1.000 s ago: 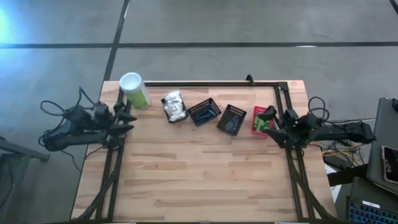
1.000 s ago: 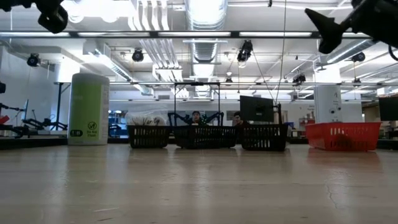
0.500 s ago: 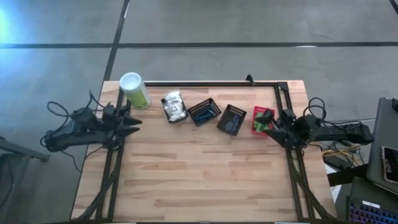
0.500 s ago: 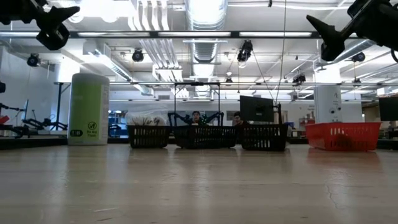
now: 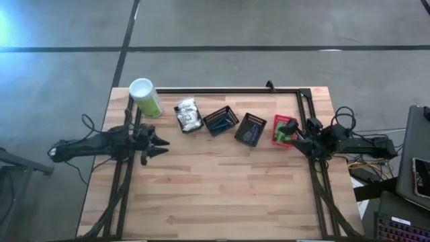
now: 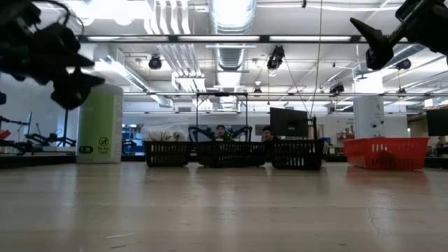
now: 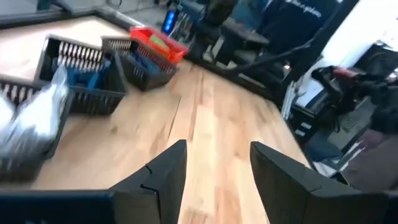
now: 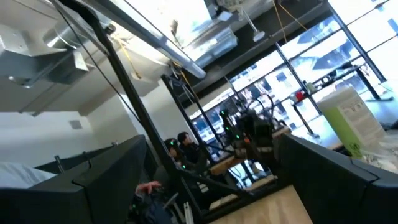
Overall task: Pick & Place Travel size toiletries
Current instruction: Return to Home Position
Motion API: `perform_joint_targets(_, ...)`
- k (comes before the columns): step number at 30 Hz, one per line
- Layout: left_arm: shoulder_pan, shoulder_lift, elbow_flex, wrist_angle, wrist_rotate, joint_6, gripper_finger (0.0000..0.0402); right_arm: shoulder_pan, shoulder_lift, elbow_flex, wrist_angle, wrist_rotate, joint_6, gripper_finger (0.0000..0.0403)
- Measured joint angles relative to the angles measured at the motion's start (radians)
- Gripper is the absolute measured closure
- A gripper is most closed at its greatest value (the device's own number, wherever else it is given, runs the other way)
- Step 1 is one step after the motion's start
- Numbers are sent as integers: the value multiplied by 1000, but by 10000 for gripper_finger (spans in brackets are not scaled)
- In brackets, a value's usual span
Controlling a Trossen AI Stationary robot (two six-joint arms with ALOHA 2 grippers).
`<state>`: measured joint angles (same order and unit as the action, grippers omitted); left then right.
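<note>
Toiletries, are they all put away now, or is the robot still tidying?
Looks nearly done. The white packets sit in the left black basket, and the middle black basket, the right black basket and the red basket hold small items. No loose item shows on the table. Nothing is in hand: the left gripper and right gripper are open and empty. Probably only parking the arms is left.

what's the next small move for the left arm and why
Probably draw the left arm back to its edge of the table and park it. The left claw is open and empty above bare wood, no item lies loose, and the white packets sit in a black bin. The right claw hangs open by the red basket.
</note>
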<state>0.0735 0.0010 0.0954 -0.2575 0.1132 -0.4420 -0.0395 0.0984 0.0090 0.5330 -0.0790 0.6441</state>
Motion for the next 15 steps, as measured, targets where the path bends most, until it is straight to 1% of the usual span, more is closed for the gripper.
perform_joint_targets(6, -18, 0, -5, 52, -16, -3, 220, -3, -98, 0, -60, 0, 0, 39)
perform_joint_targets(8, -26, 0, -32, 121, -16, -2, 220, -3, -98, 0, -57, 0, 0, 39)
perform_joint_targets(10, -30, 0, -84, 278, -16, -4, 220, -3, -98, 0, -69, 2, 0, 39)
perform_joint_targets(13, -32, 0, -87, 345, -21, -1, 220, -2, -98, 0, -83, 2, 0, 39)
perform_joint_targets(15, -32, 0, -87, 352, -22, -2, 220, -3, -96, 0, -87, 1, 0, 39)
